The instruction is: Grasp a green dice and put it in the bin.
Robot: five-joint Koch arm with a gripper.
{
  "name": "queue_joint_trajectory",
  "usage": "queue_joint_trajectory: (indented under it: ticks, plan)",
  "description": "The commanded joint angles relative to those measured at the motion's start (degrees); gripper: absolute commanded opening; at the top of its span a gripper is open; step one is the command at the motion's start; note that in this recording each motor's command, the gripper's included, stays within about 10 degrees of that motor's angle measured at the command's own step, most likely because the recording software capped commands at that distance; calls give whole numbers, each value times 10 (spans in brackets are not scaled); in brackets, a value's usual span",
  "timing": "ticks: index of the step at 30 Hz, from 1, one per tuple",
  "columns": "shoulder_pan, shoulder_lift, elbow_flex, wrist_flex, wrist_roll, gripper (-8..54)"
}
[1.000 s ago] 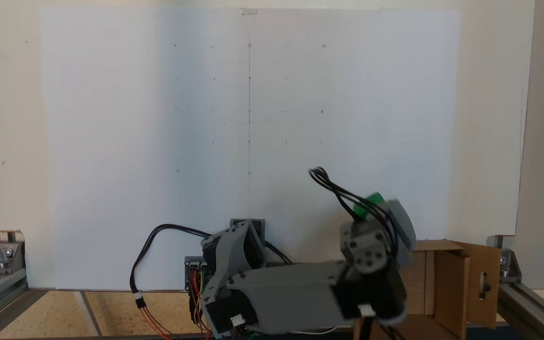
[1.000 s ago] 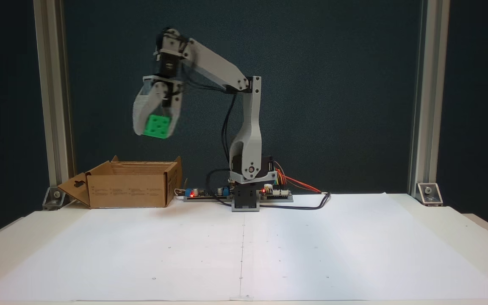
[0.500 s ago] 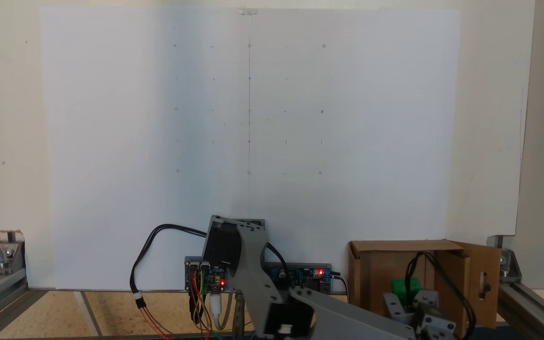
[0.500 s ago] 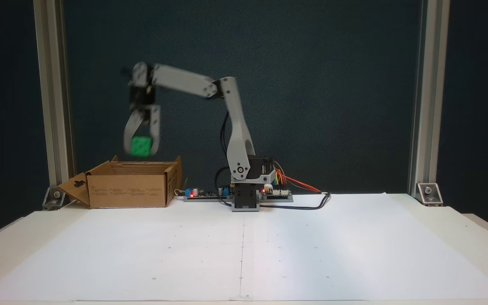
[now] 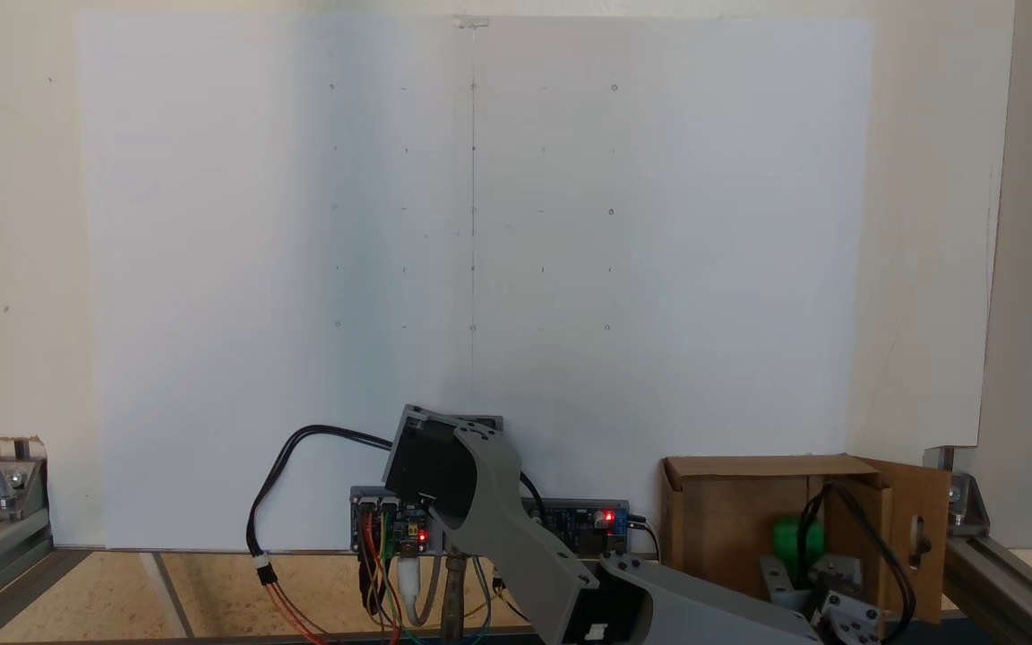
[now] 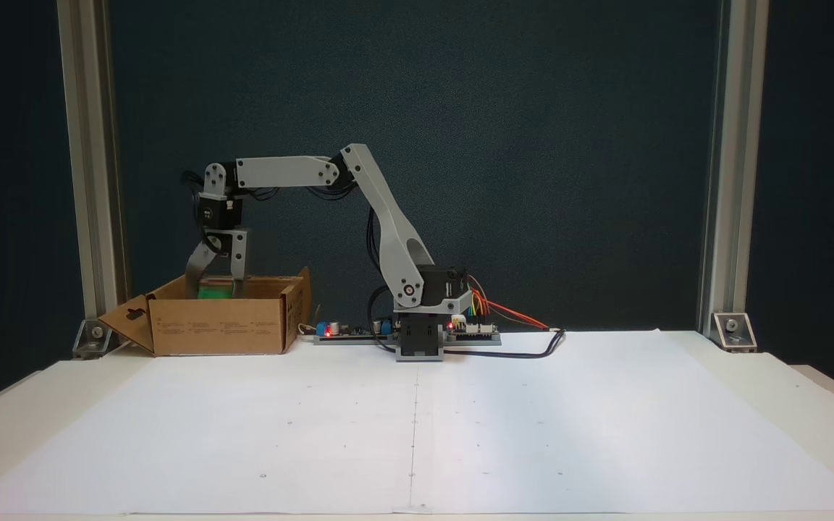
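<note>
The dice (image 6: 214, 292) sits between our pincer's (image 6: 213, 294) fingers, which are opening. It is inside the bin's (image 6: 221, 327) open top.

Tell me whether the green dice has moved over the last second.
Yes. The green dice, held in the gripper, has come down and leftward in a fixed view, from well above the bin to its rim.
</note>
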Motion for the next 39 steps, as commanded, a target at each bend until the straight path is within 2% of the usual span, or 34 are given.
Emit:
queue_joint_trajectory:
  ticks: [1,4,7,10,17,26,32,39]
  plan:
    - [8,13,-18,9,-34,367]
    - [7,48,-20,31,-25,398]
    - [-20,116,-20,59,39,425]
    - [-150,219,-20,93,139,435]
    - [-427,315,-19,82,285,435]
    - [-800,400,48,78,312,439]
    - [-1049,454,179,25,311,440]
    - [-1067,552,368,-156,307,452]
